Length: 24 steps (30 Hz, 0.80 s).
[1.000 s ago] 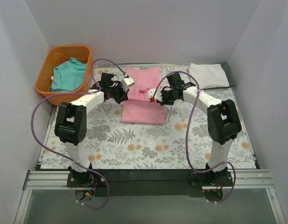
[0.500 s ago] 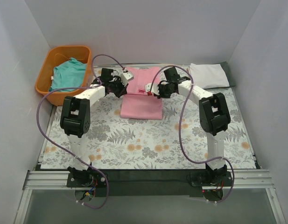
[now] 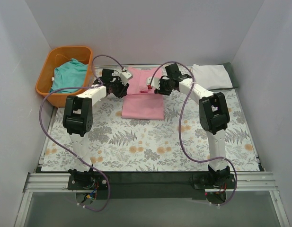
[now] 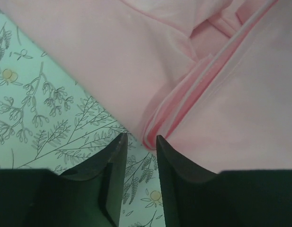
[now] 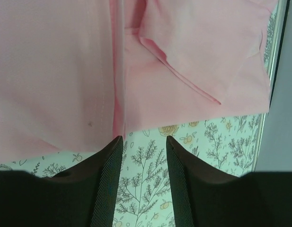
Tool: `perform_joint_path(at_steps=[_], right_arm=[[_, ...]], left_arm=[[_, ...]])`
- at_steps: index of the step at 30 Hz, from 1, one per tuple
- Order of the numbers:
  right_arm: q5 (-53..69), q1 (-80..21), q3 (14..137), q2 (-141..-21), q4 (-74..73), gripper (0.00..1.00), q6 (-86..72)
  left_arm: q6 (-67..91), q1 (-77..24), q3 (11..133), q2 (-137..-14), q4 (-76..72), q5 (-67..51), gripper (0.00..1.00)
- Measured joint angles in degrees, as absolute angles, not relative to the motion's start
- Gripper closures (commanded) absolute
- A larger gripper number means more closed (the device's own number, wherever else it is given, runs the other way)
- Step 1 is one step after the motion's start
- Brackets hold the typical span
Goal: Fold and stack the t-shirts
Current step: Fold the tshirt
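The pink t-shirt (image 3: 143, 105) lies partly folded on the floral cloth at the back middle, with its upper part (image 3: 145, 75) flat behind a crosswise fold. My left gripper (image 3: 125, 89) is at the shirt's left edge, open. In the left wrist view (image 4: 141, 142) only table cloth lies between its fingers, and the layered fold edge (image 4: 176, 118) is just past the tips. My right gripper (image 3: 154, 88) is at the right edge. It is open and empty in the right wrist view (image 5: 143, 139), just short of the pink hem (image 5: 183, 90). The white t-shirt (image 3: 211, 76) lies folded at the back right. The teal t-shirt (image 3: 67, 76) is bunched in the basket.
The orange plastic basket (image 3: 50, 57) stands at the back left, beside the left arm. A dark pad (image 3: 233, 75) lies under the white shirt by the right wall. The floral table cloth (image 3: 150, 146) covers the table in front of the pink shirt.
Both grippers moved toward the back at the fold line. The pink shirt's near edge drew back, so the shirt looks shorter and narrower.
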<state>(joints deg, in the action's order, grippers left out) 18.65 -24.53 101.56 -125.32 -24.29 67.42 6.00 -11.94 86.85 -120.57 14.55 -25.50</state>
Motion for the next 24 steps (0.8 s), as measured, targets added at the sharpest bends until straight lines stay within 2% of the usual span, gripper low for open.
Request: perform_joint_path(at_steps=[3,5,10,15,24], right_arm=[[17.61,-24.10,101.41,-123.96,-23.86,0.59,64.53],[17.39,-23.59,100.77,-121.89,-23.57,0.64,62.00],[19.92,-22.44,96.62,-113.75,-23.97,0.76,54.52],[28.10,-22.26,96.33,-112.40,-26.87,0.79,44.66],[40.66,-22.92,94.26,-121.14,-31.07,0.79,30.02]], left_arm=[[7.90,-10.92,86.61,-120.09,14.31,-24.10,0.56],[9.61,-10.26,85.47,-118.93,13.87,-22.90,0.53],[14.74,-9.23,79.07,-111.13,13.78,-23.90,0.58],[21.43,-9.96,75.22,-104.22,13.21,-28.73,0.67],[32.21,-10.35,64.58,-104.09,14.44,-33.87,0.68]])
